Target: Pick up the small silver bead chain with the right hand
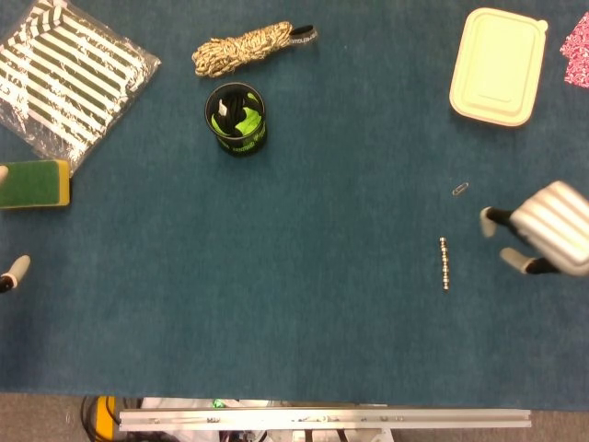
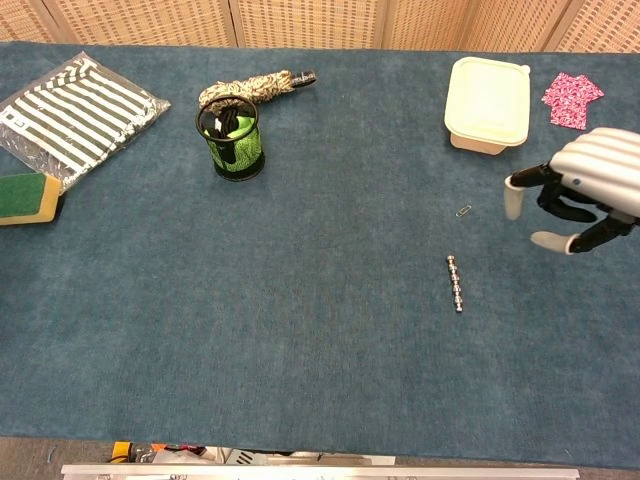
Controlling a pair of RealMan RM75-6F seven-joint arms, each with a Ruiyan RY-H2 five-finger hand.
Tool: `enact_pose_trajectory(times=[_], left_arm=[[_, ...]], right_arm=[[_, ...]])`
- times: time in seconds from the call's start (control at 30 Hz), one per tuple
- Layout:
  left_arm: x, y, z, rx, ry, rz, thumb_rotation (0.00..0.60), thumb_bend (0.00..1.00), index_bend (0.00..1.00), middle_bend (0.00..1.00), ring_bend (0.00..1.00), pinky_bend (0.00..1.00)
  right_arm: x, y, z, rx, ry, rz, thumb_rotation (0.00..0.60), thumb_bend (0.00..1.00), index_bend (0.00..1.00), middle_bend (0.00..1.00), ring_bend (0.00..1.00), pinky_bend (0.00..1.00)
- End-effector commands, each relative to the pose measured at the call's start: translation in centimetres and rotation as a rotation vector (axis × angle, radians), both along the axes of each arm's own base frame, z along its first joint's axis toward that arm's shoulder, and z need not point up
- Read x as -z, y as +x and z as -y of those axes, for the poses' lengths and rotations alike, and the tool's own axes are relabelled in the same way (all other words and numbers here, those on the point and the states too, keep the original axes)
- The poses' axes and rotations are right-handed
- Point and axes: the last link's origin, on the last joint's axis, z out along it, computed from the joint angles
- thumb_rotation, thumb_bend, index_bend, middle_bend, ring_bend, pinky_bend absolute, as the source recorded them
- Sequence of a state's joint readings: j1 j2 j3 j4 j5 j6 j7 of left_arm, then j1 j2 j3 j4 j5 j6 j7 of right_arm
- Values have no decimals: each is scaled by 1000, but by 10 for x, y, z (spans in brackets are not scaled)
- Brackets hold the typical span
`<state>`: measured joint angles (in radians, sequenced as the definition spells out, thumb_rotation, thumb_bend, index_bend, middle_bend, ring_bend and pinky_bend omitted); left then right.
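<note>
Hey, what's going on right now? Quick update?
Right robot hand open, holding nothing, beside the bead chain. Chain flat on the table, untouched. Paper clip nearby, not blocking. Left robot hand barely visible.

We see bead chain (image 1: 445, 263): shiny silver metal. Table cover (image 1: 331, 184): matt blue felt-like cloth, napped. Right hand (image 1: 543, 238): glossy ribbed silver shell, black fingers, pale tips. At 10 o'clock, cup (image 1: 236, 120): black wire mesh. Box (image 1: 498, 64): smooth cream plastic. At 11 o'clock, rope (image 1: 241, 48): rough braid.
</note>
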<state>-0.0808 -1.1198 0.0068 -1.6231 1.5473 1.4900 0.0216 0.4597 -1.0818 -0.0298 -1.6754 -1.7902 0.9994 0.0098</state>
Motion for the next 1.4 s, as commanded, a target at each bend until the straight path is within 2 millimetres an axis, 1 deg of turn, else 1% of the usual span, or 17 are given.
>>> enact_pose_trajectory(times=[0.03,0.27,0.53,0.87,1.13,1.4], left_arm=[[1,-1,1,-5,-2,0,600,193,76,170,99,77],[3,-4,2,-18,-14,0,600,194,76,170,100,77],[6,-3,2,-15,-21,1,600,193,76,170,100,77],[7,-4,4,-23,-23,1,600,193,76,170,100,77],[8,-5,5,-27,-23,11,600,192,76,170,100,77],[8,-7,5,-28,-23,14,600,193,76,170,100,77]], right_arm=[[16,5,3,-45,48,-44,600,279,480,944,963,952],[40,6,1,-87,123,-95,600,279,481,946,966,952],[60,5,1,-118,157,-112,600,247,516,955,973,956],[74,2,-1,-143,172,-140,600,226,524,958,978,958],[86,0,-2,-144,178,-139,600,163,540,960,985,962],[94,-2,-1,-133,193,-143,600,164,550,962,989,965]])
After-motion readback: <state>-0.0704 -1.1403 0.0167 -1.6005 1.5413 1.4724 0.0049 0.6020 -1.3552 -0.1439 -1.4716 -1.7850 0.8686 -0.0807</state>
